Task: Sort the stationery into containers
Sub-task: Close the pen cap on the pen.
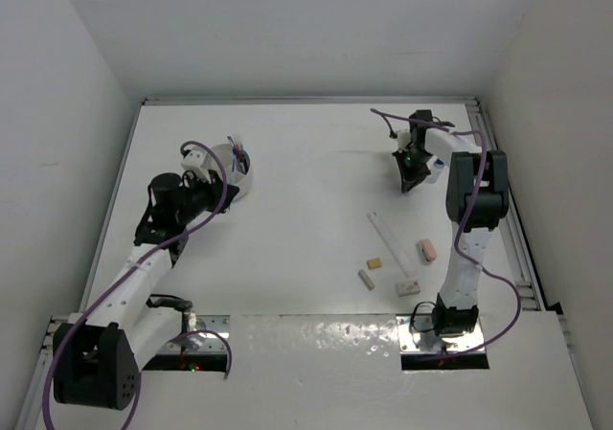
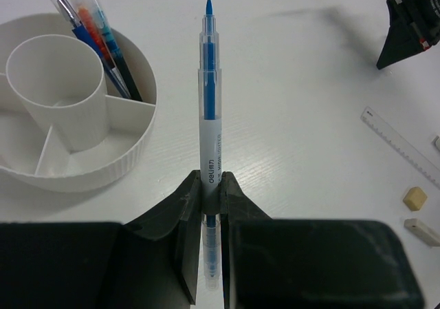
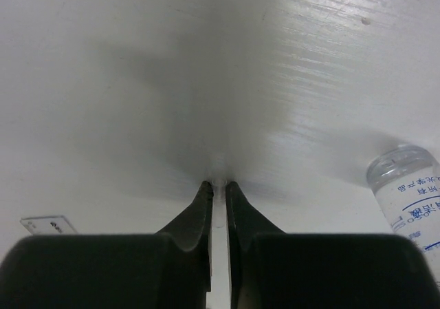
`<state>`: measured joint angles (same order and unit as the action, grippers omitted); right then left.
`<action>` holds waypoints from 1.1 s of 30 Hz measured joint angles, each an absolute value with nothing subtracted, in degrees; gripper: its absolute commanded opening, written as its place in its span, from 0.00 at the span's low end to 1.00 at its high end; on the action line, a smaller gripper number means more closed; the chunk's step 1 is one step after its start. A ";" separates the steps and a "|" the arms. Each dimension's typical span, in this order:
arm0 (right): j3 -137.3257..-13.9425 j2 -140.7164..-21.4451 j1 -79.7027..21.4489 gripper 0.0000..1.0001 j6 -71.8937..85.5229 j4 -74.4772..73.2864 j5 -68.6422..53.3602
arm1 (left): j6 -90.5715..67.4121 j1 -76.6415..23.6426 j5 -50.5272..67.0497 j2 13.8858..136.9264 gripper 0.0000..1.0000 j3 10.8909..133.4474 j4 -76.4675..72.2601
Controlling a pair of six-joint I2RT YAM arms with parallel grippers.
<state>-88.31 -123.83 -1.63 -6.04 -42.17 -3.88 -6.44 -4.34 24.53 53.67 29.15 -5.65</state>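
1. My left gripper (image 2: 212, 188) is clamped on a blue pen (image 2: 209, 109). In the left wrist view the pen stands straight up the middle of the frame, tip toward the top.
2. The white tub (image 2: 134, 151) sits at the left of that view, just beside the held pen and not touching it. It has an inner cup and dividing walls.
3. Blue and red-orange pens (image 2: 100, 40) already lean in the tub's upper compartment.
4. In the top view the tub (image 1: 241, 183) is in the upper left, at the end of the left arm.
5. My right gripper (image 3: 218, 184) points down at the table (image 3: 137, 82), upper right of the top view. Its fingers are almost together with a thin slit between; I cannot tell whether anything is pinched there.
6. A clear bottle (image 3: 407, 192) lies just right of those fingers.
7. The clear ruler (image 1: 391, 243), tan eraser (image 1: 374, 262), pink eraser (image 1: 427, 249) and white eraser (image 1: 366, 279) lie loose on the table in the lower right of the top view, well apart from the tub.
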 measured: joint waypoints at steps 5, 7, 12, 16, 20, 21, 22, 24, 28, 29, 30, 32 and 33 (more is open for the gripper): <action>-88.12 -123.66 -1.48 0.00 -6.00 -41.98 -4.82 | -6.15 -4.01 24.56 53.67 0.00 29.15 -5.43; -87.68 -123.26 -1.45 0.00 -5.41 -41.36 -5.67 | -5.65 -4.01 24.77 53.69 0.00 29.15 -5.21; -80.90 -117.38 -2.20 0.00 3.20 -33.45 -10.48 | -0.75 -3.97 31.62 53.98 0.00 29.28 -4.73; -70.41 -102.80 -6.33 0.00 17.61 -17.67 -11.40 | 5.32 -4.05 38.70 55.05 0.00 30.06 -2.66; -61.19 -89.30 -15.66 0.00 34.81 7.57 -10.37 | 10.07 -4.14 42.04 55.77 0.00 31.48 1.52; -60.47 -88.42 -17.34 0.00 36.95 11.55 -10.11 | 10.50 -4.14 42.50 55.81 0.00 31.73 2.13; -59.92 -87.92 -20.23 0.00 39.38 16.03 -9.23 | 11.14 -4.16 43.16 55.83 0.00 32.12 2.94; -59.77 -88.42 -25.45 0.00 43.29 24.77 -8.08 | 11.81 -4.27 44.29 55.83 0.00 32.73 3.62; -60.69 -91.79 -34.17 0.00 47.31 34.46 -6.22 | 11.97 -4.49 45.65 55.83 0.00 33.10 3.75; -61.21 -92.58 -35.46 0.00 47.99 36.38 -5.78 | 11.90 -4.51 45.78 55.81 0.00 33.10 3.77; -61.60 -94.11 -37.60 0.00 48.29 37.95 -5.45 | 11.79 -4.51 45.93 55.75 0.00 33.10 3.77; -62.39 -95.98 -39.75 0.00 48.88 40.07 -4.51 | 11.53 -4.51 46.13 55.44 0.00 33.10 3.77; -62.89 -96.95 -40.51 0.00 49.15 40.93 -4.16 | 11.44 -4.51 46.17 55.16 0.00 33.10 3.77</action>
<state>-62.89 -96.95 -40.51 49.15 40.93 -4.16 11.44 -4.51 46.17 55.16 33.10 3.77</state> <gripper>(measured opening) 0.023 0.099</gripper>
